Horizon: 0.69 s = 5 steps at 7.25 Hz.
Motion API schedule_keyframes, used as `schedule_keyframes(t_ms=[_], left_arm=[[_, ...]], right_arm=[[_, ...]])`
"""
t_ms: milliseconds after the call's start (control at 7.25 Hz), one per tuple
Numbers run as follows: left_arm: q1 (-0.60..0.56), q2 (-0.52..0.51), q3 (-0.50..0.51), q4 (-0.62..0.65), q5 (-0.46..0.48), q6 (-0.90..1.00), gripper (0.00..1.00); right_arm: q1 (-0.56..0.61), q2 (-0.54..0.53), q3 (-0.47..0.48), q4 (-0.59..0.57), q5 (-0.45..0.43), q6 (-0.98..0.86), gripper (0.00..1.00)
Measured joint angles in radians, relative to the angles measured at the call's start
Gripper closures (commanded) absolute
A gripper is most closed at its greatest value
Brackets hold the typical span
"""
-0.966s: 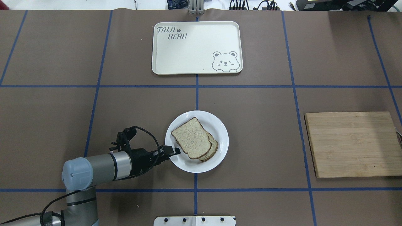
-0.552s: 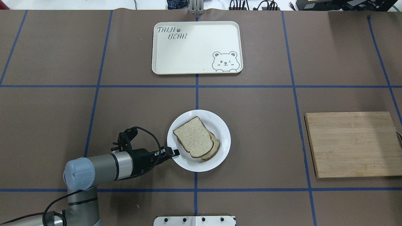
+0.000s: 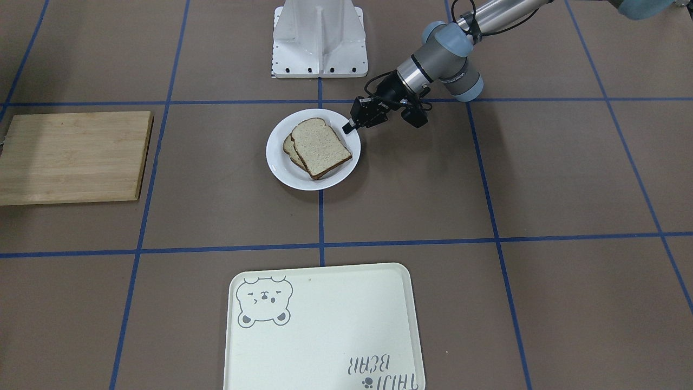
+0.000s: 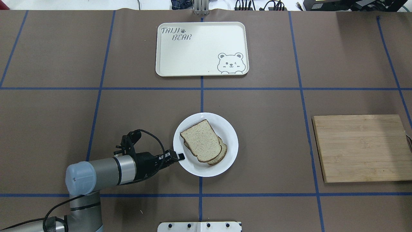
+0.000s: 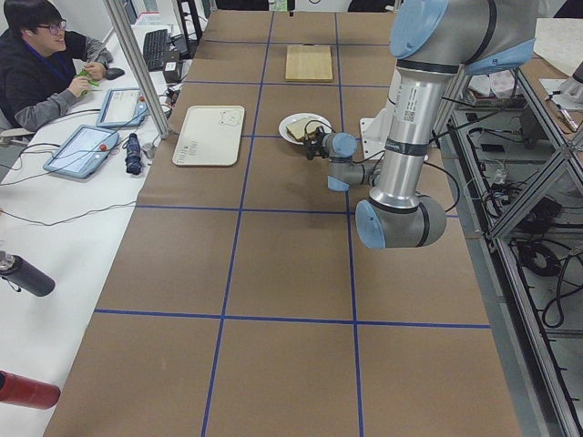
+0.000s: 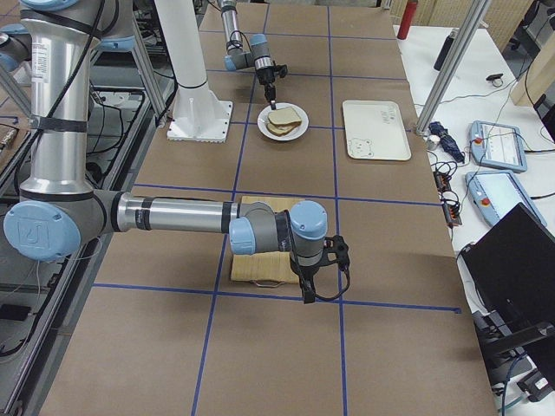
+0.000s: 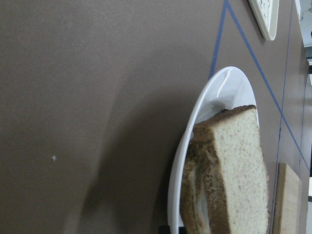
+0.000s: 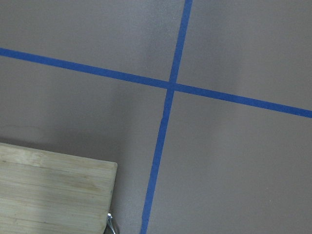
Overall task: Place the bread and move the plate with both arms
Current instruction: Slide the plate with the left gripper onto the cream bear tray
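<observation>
The white plate [image 4: 232, 145] lies near the table's middle with two stacked slices of brown bread [image 4: 201, 139] on it. The top slice is plain and has a dark crust. My left gripper [image 4: 181, 157] reaches in slanting down from the left and is shut on the plate's left rim. The front view shows this too, with the gripper [image 3: 347, 128] at the rim of the plate [image 3: 281, 162]. The left wrist view shows the plate's rim [image 7: 214, 92] and the bread [image 7: 239, 165] close up. My right gripper [image 6: 305, 292] shows in the right side view, over the table by the cutting board. I cannot tell whether it is open or shut.
A cream tray with a bear drawing [image 4: 199, 48] lies at the far middle of the table. A wooden cutting board [image 4: 362, 148] lies at the right, and its corner shows in the right wrist view [image 8: 48, 190]. The robot's white base plate [image 4: 199, 226] is at the near edge.
The plate with the bread has slid a little to the right, with my left gripper still at its left rim. The left arm shifted slightly with it.
</observation>
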Motion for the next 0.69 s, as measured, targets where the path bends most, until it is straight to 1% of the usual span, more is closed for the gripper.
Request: schedule_keyframes(t_ms=[414,690], left_arm=[[-0.024,-0.015,-0.027,0.001,0.015,-0.006,1.0],[-0.071,-0.052,-0.024,0.019,0.057,-0.091,1.0]], right_arm=[[0.0,0.005,-0.003,0.0,0.0,0.0,0.0],[0.0,0.008,-0.007,0.0,0.0,0.0,0.0]])
